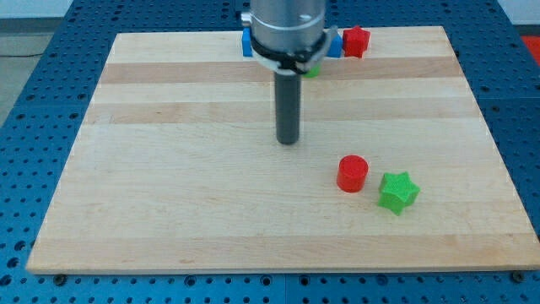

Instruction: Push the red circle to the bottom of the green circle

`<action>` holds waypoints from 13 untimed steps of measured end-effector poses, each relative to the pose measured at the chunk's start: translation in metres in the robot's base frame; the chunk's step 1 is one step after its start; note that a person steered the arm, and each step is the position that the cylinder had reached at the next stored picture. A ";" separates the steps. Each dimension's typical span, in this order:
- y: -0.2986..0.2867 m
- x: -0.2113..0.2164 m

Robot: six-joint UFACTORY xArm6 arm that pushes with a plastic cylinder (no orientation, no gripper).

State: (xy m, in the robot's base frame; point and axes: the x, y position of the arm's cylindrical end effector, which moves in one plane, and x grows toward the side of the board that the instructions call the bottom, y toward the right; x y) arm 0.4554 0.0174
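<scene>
The wooden board (169,211) carries a red circle (353,174), green star (398,192) and red star (356,40).

Arm end: grey metallic cylindrical housing, white ring at its base. Below, straight dark grey rod, smooth, round section; my tip (288,141) blunt, flat, at 6 o'clock

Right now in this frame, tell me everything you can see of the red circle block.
The red circle block is a short, solid-looking cylinder with a flat round top, in matte red, plastic by the look of it. It stands upright on the pale wooden board, right of centre and toward the view's bottom. The green star-shaped block sits close at its lower right; whether they touch is unclear. My tip rests up and to the left of it, clearly apart. Nothing lies on it.
</scene>
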 end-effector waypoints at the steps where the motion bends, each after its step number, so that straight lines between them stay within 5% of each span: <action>1: 0.028 0.042; 3: 0.081 0.100; 4: 0.090 0.093; 6: 0.073 0.031; 8: -0.007 -0.022; 13: -0.013 -0.093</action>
State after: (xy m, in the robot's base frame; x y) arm 0.3623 0.0044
